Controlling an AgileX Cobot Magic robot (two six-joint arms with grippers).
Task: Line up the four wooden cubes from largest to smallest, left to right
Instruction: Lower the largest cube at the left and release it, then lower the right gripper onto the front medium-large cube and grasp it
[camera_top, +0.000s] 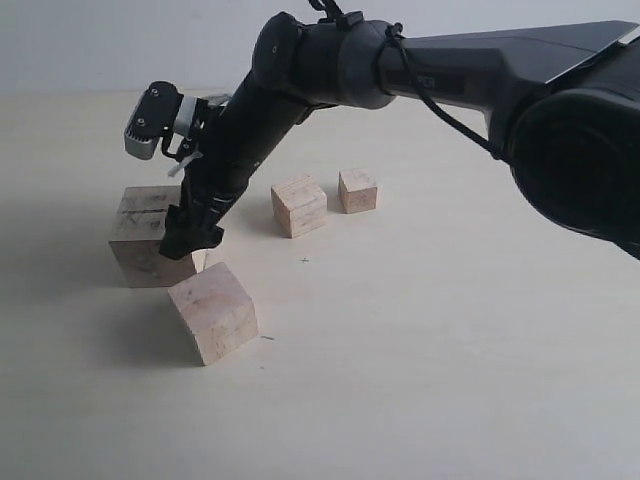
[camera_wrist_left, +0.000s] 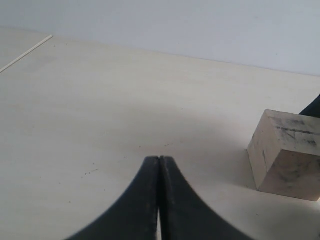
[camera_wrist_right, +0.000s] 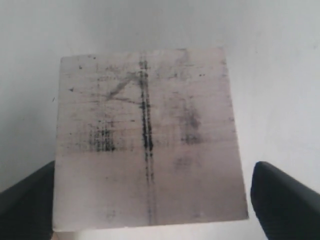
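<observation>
The largest wooden cube (camera_top: 145, 240), smudged and grooved on top, stands at the left. My right gripper (camera_top: 193, 242) reaches across and hangs over its right side. In the right wrist view this cube (camera_wrist_right: 145, 140) fills the frame, and the right gripper (camera_wrist_right: 152, 167) is open with one finger on each side; a thin gap shows at one finger (camera_wrist_right: 285, 200). The second-largest cube (camera_top: 212, 312) sits tilted just in front. The third cube (camera_top: 298, 205) and the smallest cube (camera_top: 357, 190) stand further right. My left gripper (camera_wrist_left: 159, 159) is shut and empty over bare table, with the largest cube (camera_wrist_left: 285, 155) off to its side.
The pale tabletop (camera_top: 430, 340) stretches to the right and front of the cubes. The right arm's dark links (camera_top: 330, 60) span the upper scene. The left arm does not show in the exterior view.
</observation>
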